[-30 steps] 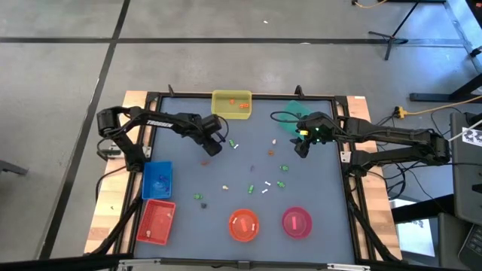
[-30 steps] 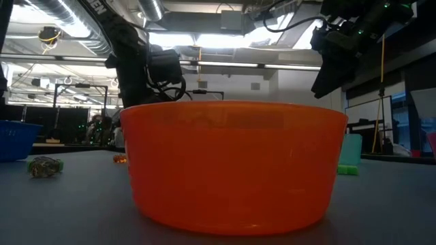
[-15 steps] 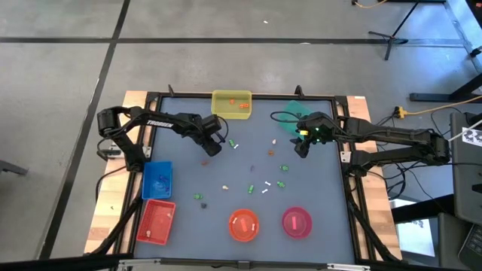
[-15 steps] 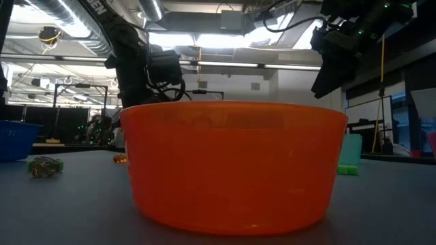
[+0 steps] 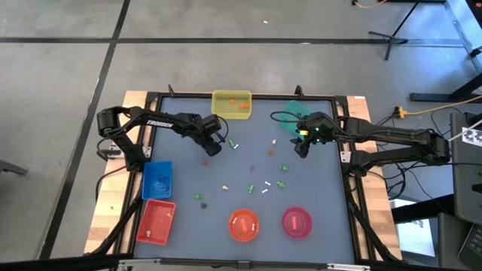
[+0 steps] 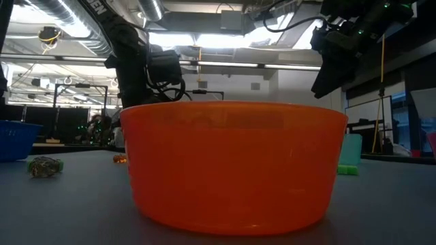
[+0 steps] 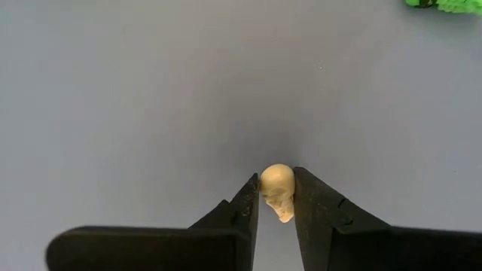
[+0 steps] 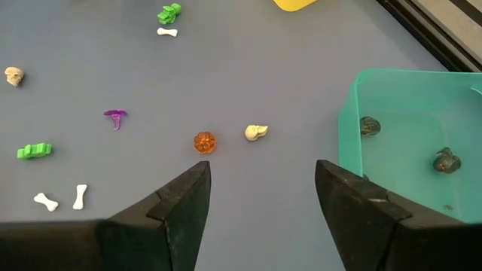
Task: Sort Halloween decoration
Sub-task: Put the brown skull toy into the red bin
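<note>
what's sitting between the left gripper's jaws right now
A tiny beige skull, pinched between the left gripper's closing jaws on the grey table. The left wrist view shows it.

One camera looks straight down on the whole table [image 5: 316,218]. Another sits at tabletop level right behind the orange bowl [image 6: 231,163]. Each wrist camera looks closely down past its own fingers.

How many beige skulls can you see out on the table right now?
3. One skull sits between the left gripper's fingers; one lies beside the orange pumpkin; one lies far off in the right wrist view. Others may be hidden.
</note>
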`<control>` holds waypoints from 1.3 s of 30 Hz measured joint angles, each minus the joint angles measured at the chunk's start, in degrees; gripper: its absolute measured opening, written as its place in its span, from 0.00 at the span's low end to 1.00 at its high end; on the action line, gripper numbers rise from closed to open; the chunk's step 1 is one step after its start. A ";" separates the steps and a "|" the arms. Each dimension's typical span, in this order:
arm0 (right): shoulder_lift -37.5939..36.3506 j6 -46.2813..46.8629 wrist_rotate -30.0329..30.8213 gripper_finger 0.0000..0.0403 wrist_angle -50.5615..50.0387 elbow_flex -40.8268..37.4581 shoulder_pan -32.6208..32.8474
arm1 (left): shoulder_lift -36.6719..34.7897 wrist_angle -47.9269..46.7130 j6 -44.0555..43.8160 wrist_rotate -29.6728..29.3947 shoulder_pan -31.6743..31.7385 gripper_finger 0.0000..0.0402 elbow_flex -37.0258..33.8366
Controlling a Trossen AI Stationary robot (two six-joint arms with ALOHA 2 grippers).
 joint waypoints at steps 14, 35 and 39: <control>0.00 0.00 -0.01 0.59 0.00 0.00 0.00 | -0.13 -18.89 8.94 0.20 -3.34 0.11 14.55; 0.00 -0.02 -0.02 0.59 0.00 0.00 0.01 | -0.22 -48.97 -12.39 7.84 -31.23 0.11 31.47; 0.00 -0.02 -0.02 0.59 -0.02 0.02 0.01 | -0.23 -53.42 -24.42 8.00 -38.82 0.11 31.47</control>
